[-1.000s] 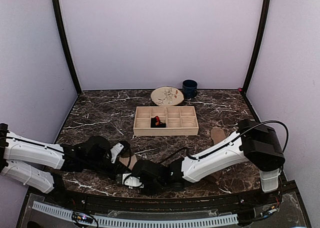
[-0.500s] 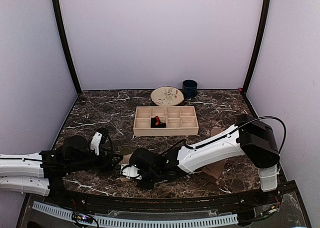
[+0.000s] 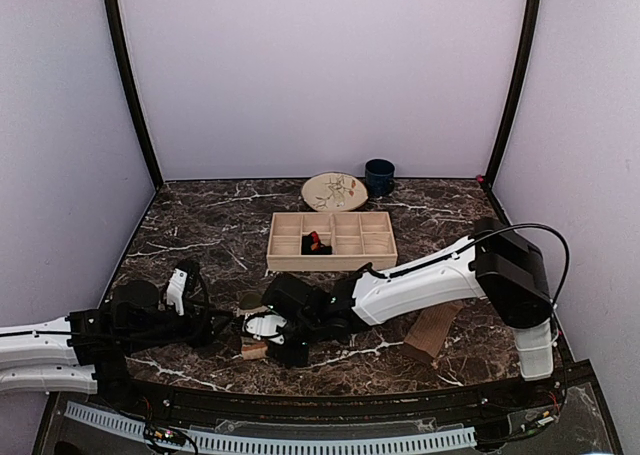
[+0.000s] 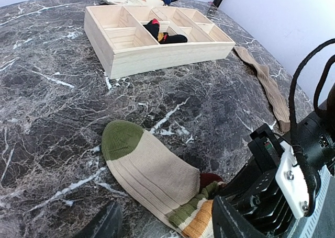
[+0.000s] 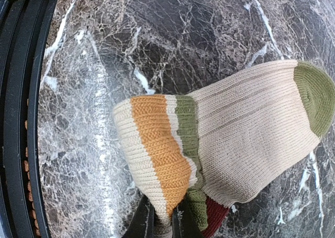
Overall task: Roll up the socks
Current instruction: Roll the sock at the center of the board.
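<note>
The striped sock (image 5: 246,128), beige with a green toe and an orange, green and maroon cuff, lies near the table's front edge. Its cuff is bunched where it is pinched. My right gripper (image 5: 161,220) is shut on that cuff and shows in the top view as the right gripper (image 3: 262,327). My left gripper (image 4: 167,228) stands open just short of the striped sock (image 4: 152,170), not touching it. The plain tan sock (image 3: 435,330) lies at the right. The black sock (image 4: 162,33) with red diamonds sits in a middle compartment of the wooden tray (image 4: 157,55).
The wooden tray (image 3: 332,263) stands mid-table. A patterned plate (image 3: 335,190) and a dark blue mug (image 3: 379,177) sit at the back wall. The right arm (image 3: 420,285) stretches low across the front right, above the tan sock. A black rail runs along the front edge.
The left arm has drawn back to the left, away from the sock. The right gripper has kept its hold on the cuff near the front edge.
</note>
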Tool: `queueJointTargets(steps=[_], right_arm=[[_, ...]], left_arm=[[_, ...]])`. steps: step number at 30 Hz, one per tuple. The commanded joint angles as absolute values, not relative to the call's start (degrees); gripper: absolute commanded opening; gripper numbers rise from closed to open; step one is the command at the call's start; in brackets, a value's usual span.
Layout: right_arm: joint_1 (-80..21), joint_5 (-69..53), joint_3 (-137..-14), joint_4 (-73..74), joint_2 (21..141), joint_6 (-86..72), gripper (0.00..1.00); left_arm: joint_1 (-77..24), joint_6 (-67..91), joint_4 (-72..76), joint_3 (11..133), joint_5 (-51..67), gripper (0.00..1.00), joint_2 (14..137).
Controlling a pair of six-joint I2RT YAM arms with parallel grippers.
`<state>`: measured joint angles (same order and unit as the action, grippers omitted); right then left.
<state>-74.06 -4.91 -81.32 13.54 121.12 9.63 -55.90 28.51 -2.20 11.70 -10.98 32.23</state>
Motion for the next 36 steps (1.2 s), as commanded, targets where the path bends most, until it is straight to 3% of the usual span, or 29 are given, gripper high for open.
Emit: queueJointTargets(steps=[1,12,22,29,36], right_arm=[[-72.7,-9.2,-79.3,21.4,123.7,7.4,0.0],[-68.0,-21.5,-79.8,22.9,123.7,4.8,0.0],[-66.5,-28.8,-86.5,28.7,128.6,5.6,0.0],[-66.5,-30.1,-89.9,31.8,131.1,6.0,0.0],[-66.5,-31.2,-92.3,34.7,132.5,7.0,0.0]], left_arm=[[-56.2,29.2,-5.3,11.2,-13.0,0.61,30.7],[-56.2,28.1,-5.1,12.4,-11.7,0.61,34.8],[-56.2,26.3,-4.6,12.1,-4.8,0.55,34.1],[-58.8,24.3,-2.6,14.0,2.1,0.55,42.5],[-63.0,22.7,-2.0,17.4,0.1,0.59,51.7]])
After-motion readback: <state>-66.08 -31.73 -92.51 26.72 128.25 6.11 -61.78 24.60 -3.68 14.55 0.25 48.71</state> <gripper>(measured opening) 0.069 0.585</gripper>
